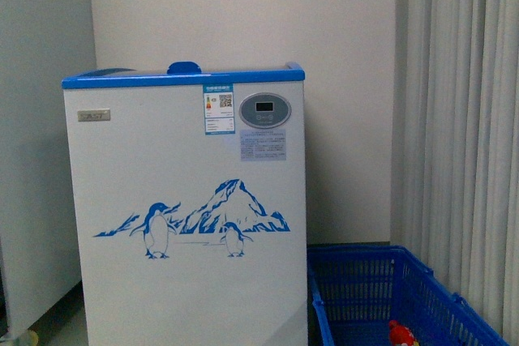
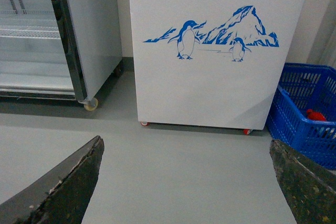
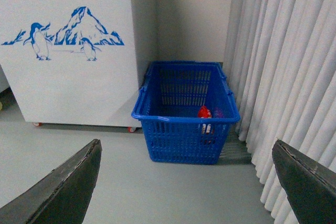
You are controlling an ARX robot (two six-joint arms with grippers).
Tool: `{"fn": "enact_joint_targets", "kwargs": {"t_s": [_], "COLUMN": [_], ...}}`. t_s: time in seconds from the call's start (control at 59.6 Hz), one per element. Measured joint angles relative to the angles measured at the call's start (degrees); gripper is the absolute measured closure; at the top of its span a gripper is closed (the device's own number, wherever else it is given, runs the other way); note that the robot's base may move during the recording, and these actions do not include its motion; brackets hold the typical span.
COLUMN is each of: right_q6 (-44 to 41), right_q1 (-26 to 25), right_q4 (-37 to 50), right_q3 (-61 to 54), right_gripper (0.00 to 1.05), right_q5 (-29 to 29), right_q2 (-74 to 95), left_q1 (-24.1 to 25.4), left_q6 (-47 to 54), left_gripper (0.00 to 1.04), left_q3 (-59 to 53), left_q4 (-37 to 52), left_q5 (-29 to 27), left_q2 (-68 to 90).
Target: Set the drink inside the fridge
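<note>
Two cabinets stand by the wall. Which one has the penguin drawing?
The fridge with the blue top rim, beside the blue basket; the taller cabinet with wire shelves is plain.

Only dark, wedge-shaped fingers show: the left fingers (image 2: 68,190) scuffed and pale-flecked along their edges, the right fingers (image 3: 63,195) smoother grey.

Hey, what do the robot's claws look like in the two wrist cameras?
Only the fingers show. The left claw has two dark grey, wedge-shaped fingers with rough, worn surfaces flecked with pale specks. The right claw has the same dark wedge fingers, but smoother, with a lighter line along the edge. No cables or markings are visible, and the front view shows neither arm.
</note>
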Motion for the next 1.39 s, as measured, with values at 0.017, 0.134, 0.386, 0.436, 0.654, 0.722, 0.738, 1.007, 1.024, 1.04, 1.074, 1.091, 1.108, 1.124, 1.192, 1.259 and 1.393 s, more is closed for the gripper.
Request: {"fn": "enact_joint_targets", "kwargs": {"t_s": [0.017,0.134,0.386,0.436,0.654,0.722,0.738,1.007,1.024,1.04,1.074,1.091,1.108,1.124,1.192,1.259,1.393], "right_q6": [0.0,0.0,0.0,0.0,0.0,0.0,0.0,0.0,0.0,0.0,0.0,0.0,0.0,0.0,0.0,0.0,0.0], "right_q1": [0.0,0.0,0.0,0.0,0.0,0.0,0.0,0.0,0.0,0.0,0.0,0.0,0.0,0.0,0.0,0.0,0.0], "right_q4": [0.0,0.0,0.0,0.0,0.0,0.0,0.0,0.0,0.0,0.0,0.0,0.0,0.0,0.0,0.0,0.0,0.0], "right_q3": [-0.02,0.0,0.0,0.0,0.0,0.0,0.0,0.0,-0.02,0.0,0.0,-0.02,0.0,-0.02,0.0,-0.02,0.0], "right_gripper": [0.07,0.07,0.07,0.07,0.07,0.07,0.07,0.07,0.07,0.07,0.07,0.07,0.07,0.07,0.07,0.07,0.07], "right_q5": [-0.02,-0.02,0.0,0.0,0.0,-0.02,-0.02,0.0,-0.02,-0.04,-0.02,-0.02,0.0,0.0,-0.02,-0.02,-0.02], "right_q2": [0.0,0.0,0.0,0.02,0.0,-0.02,-0.02,-0.02,-0.02,-0.02,-0.02,-0.02,-0.02,-0.02,-0.02,-0.02,-0.02], "left_q1": [0.0,0.0,0.0,0.0,0.0,0.0,0.0,0.0,0.0,0.0,0.0,0.0,0.0,0.0,0.0,0.0,0.0], "left_q6": [0.0,-0.02,0.0,-0.02,0.0,-0.02,0.0,0.0,-0.02,-0.02,0.0,0.0,-0.02,0.0,0.0,0.0,0.0], "left_gripper": [0.08,0.08,0.08,0.08,0.08,0.08,0.08,0.08,0.08,0.08,0.08,0.08,0.08,0.08,0.08,0.08,0.08], "left_q3": [0.0,0.0,0.0,0.0,0.0,0.0,0.0,0.0,0.0,0.0,0.0,0.0,0.0,0.0,0.0,0.0,0.0], "left_q4": [0.0,0.0,0.0,0.0,0.0,0.0,0.0,0.0,0.0,0.0,0.0,0.0,0.0,0.0,0.0,0.0,0.0], "left_q5": [0.0,-0.02,-0.02,0.0,0.0,-0.07,-0.02,0.0,-0.02,-0.02,0.02,0.02,0.0,0.0,-0.02,0.07,0.0], "left_q2": [0.0,0.0,0.0,0.0,0.0,0.0,0.02,0.02,0.0,0.0,0.0,0.0,0.0,0.0,0.0,0.0,0.02]}}
